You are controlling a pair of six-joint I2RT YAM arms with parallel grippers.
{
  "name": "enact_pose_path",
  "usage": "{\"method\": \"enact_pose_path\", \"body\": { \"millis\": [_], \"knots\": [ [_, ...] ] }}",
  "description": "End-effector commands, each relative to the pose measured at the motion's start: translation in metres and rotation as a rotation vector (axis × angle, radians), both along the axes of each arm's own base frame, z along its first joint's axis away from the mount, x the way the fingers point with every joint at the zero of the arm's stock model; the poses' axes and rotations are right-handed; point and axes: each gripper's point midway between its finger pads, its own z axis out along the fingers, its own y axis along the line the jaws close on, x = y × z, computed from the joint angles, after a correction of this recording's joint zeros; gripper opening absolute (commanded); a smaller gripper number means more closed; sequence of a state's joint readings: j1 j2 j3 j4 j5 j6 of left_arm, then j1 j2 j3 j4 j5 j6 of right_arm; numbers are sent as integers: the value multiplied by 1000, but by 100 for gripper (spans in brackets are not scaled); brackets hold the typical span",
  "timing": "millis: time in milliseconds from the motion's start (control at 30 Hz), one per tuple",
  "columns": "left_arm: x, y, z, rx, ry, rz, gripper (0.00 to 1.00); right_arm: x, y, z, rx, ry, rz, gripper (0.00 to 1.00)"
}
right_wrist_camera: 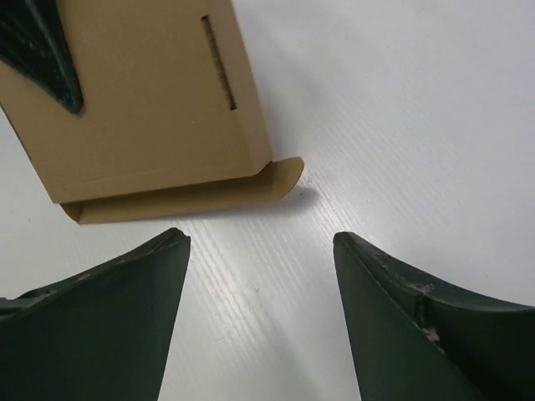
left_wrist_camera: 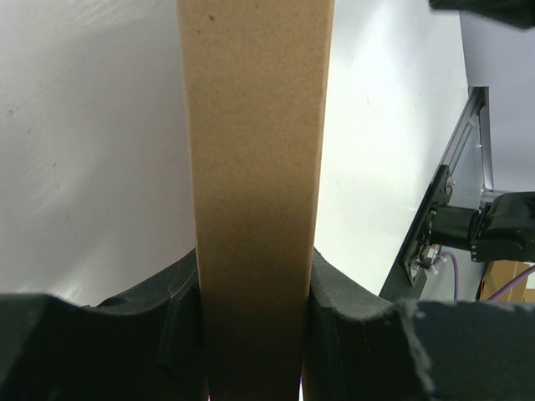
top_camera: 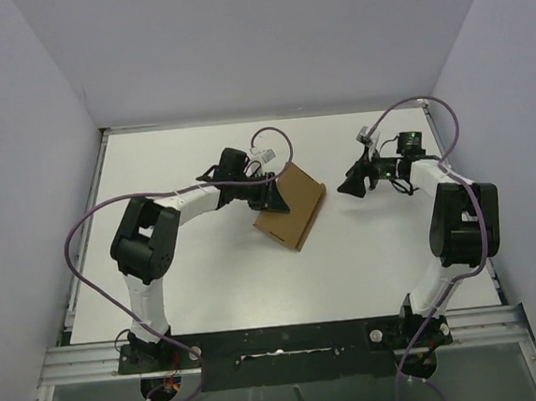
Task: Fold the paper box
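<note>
Gripping the plain brown thin-cardboard paper box (top_camera: 290,210) at its left edge, the black two-finger left gripper (top_camera: 269,193) is clamped on the box. In the wrist view the cardboard stands as a narrow band between the two dark pads (left_wrist_camera: 175,326), which press it from both sides. The box sits about in the middle of the table, folded up into a shallow rectangle with side walls. It seems a little lifted on the held side, but I cannot tell this for sure. Its upper face has a narrow cut slit (right_wrist_camera: 219,63), and along one edge a short flap (right_wrist_camera: 188,200) with a rounded corner lies out on the surface. To the right of the box, well apart from it and touching nothing, hangs the black right gripper (top_camera: 351,184), its fingers spread wide and pointing toward the box.

I judge that the step in hand is closing this edge: one arm fixes the box, and the free one is to work on the flap. The next move probably calls for the right gripper to reach the flap and turn it over its fold line toward the slit. Thin cardboard can crease in a wrong place.

Under the box is a smooth white table top (top_camera: 210,290). Behind the box and at both its sides stand plain pale grey walls (top_camera: 263,41). On its near side runs a metal rail (top_camera: 280,335) carrying the arm bases.
</note>
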State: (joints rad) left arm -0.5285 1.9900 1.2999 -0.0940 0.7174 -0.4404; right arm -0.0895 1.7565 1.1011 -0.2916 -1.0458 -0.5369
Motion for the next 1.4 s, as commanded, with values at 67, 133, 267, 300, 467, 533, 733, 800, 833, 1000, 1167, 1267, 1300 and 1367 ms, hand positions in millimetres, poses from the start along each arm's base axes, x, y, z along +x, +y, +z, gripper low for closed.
{"method": "enact_pose_path", "body": {
  "millis": [67, 133, 267, 300, 467, 533, 733, 800, 833, 1000, 1167, 1267, 1300, 1367],
  "knots": [
    [4, -2, -16, 9, -17, -73, 12, 19, 9, 4, 236, 247, -94, 64],
    [4, -2, -18, 4, -8, -80, 12, 23, 10, -2, 265, 315, -116, 61],
    [4, -1, -20, -3, 2, -86, 12, 24, 9, -16, 261, 363, -134, 58],
    [4, -1, -20, -4, 4, -88, 12, 23, 9, -20, 268, 382, -135, 57],
    [5, -1, -19, -17, 13, -104, 12, 18, 10, -40, 302, 482, -148, 48],
    [6, -1, -19, -19, 17, -110, 12, 17, 10, -42, 302, 488, -150, 47],
    [6, -2, -21, -24, 33, -120, 12, 18, 11, -48, 304, 492, -159, 44],
    [6, -2, -22, -25, 36, -122, 12, 21, 12, -49, 305, 500, -162, 43],
    [6, -2, -22, -25, 38, -122, 12, 23, 12, -50, 305, 502, -165, 43],
    [6, -1, -24, -25, 47, -122, 12, 26, 17, -51, 300, 505, -152, 41],
    [5, -1, -26, -26, 53, -124, 12, 27, 24, -49, 295, 495, -127, 33],
    [5, 0, -26, -25, 55, -124, 12, 27, 27, -50, 288, 501, -118, 29],
    [5, 0, -27, -25, 55, -125, 12, 27, 27, -50, 285, 499, -119, 28],
    [5, 0, -26, -26, 54, -125, 12, 28, 27, -50, 284, 500, -121, 27]
  ]
}}
